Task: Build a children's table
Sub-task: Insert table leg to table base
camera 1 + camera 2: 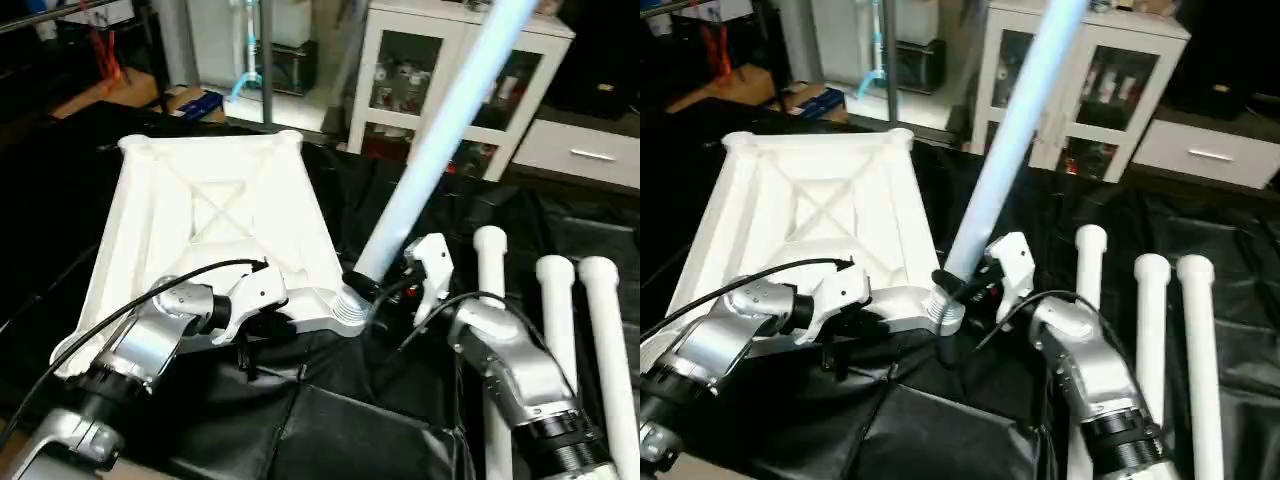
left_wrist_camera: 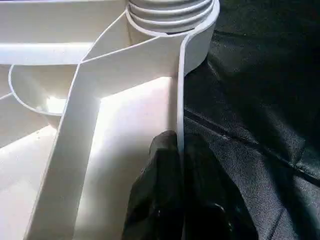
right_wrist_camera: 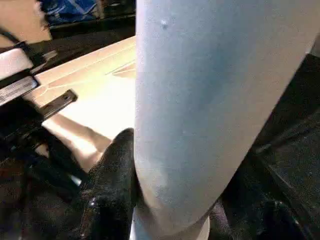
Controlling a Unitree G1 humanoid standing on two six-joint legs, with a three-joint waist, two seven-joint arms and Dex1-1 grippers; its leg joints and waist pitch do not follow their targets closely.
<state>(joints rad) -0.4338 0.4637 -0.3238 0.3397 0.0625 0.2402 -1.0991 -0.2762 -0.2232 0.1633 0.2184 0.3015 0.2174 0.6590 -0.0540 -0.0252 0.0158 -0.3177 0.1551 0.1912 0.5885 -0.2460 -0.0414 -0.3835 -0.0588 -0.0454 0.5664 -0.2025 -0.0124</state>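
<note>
The white tabletop [image 1: 215, 215] lies upside down on black cloth, its X-braced ribs facing up. A long white leg [image 1: 440, 130] rises at a slant from the near right corner socket [image 1: 345, 305], its threaded end sitting in the socket. My right gripper [image 1: 372, 290] is shut on the leg just above the socket, one black finger [image 3: 107, 190] pressed against the tube. My left gripper [image 1: 270, 322] is shut on the tabletop's near rim beside that corner, its fingers [image 2: 167, 195] pinching the thin wall. Three more legs [image 1: 555, 310] lie side by side on the right.
A white glass-door cabinet [image 1: 455, 75] stands behind the work, with a white drawer unit [image 1: 590, 150] to its right. Black cloth [image 1: 330, 420] covers the surface all round. A metal pole [image 1: 267, 60] and boxes stand at the back left.
</note>
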